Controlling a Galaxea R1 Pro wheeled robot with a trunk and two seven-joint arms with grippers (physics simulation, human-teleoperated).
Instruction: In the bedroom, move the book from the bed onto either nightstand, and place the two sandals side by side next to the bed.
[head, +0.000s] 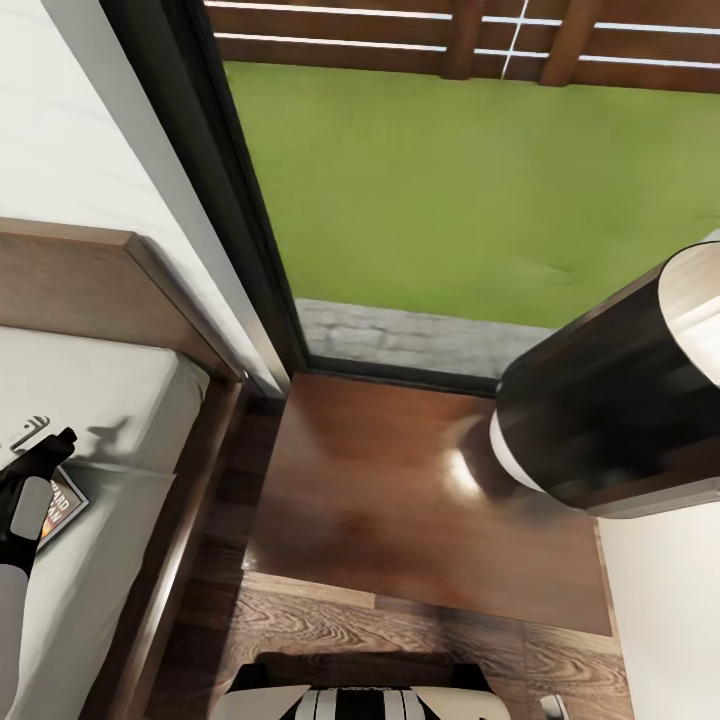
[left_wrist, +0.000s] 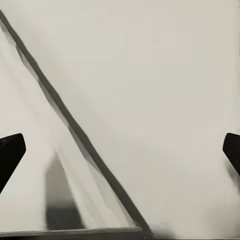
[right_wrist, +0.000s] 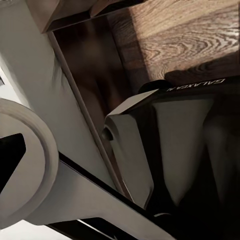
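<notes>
- While poised over the paperback (head: 66, 503) on the grey mattress (head: 110, 400): left gripper (left_wrist: 120, 150) spread wide, empty.
- Probably thin, light, bendy (best pinched across an edge).
- Right gripper: cannot tell.

Probably a bedroom: bed (head: 110, 440), nightstand (head: 400, 500), garden window (head: 480, 180).

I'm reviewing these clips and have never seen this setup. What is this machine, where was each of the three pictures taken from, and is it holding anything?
This is a simulated wheeled robot with two arms. The head view looks down: the bed with its grey mattress lies at left, the dark glossy nightstand stands below the window, and a dark cylinder, the shade of a lamp on the nightstand, is at right. The left gripper hovers over the mattress just by the book, which lies flat there. The left wrist view looks along that gripper's spread fingers at pale mattress; nothing is between them. The right wrist view shows the robot's own body and wood floor.
</notes>
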